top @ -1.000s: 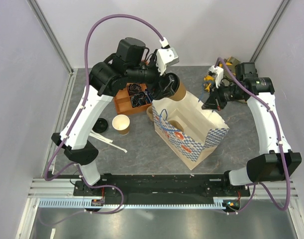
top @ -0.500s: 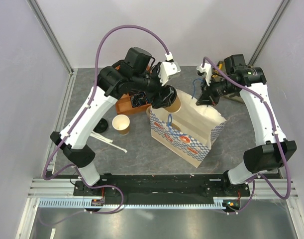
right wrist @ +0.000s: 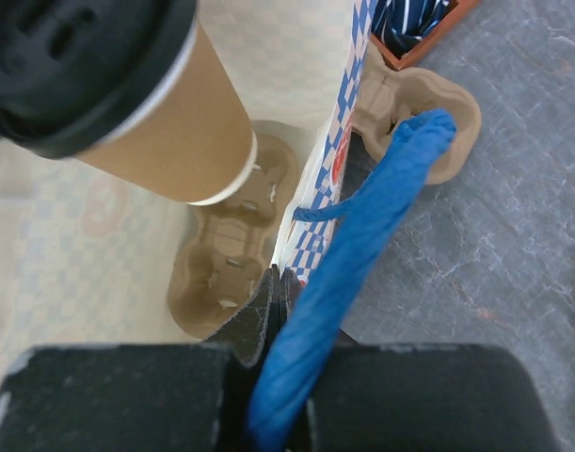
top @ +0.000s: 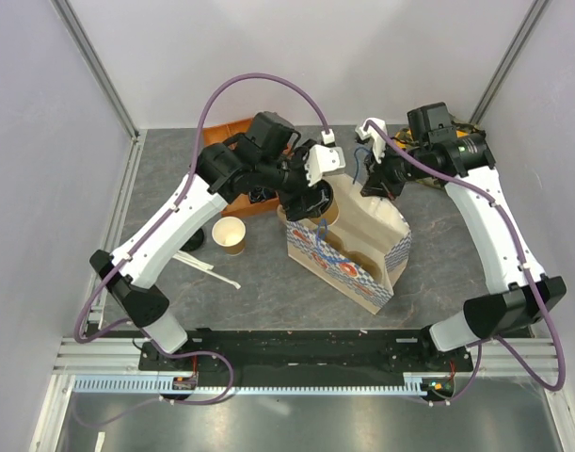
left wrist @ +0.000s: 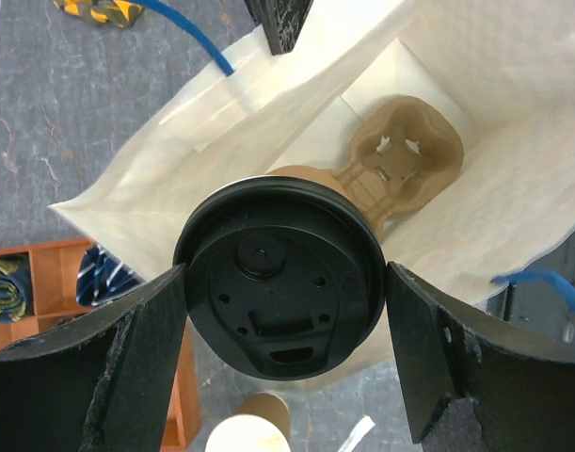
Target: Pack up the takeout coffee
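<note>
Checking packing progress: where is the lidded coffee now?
Top view, centre: the coffee, gripped by the left end effector, is at the bag's open mouth, over the carrier inside, right of the orange tray.

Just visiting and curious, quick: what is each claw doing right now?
Left gripper: holding the takeout coffee.
Right gripper: shut on the paper bag.

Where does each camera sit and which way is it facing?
Top external: above, behind the bases, facing down at the table; both arms show, left end effector holding the coffee, right end effector on the bag.
Left wrist: on the left arm, facing down between its fingers onto the coffee lid and bag.
Right wrist: on the right arm, facing down past its fingers, shut on the bag.
Shared: all three show coffee and bag; both wrist views show the carrier inside.
</note>
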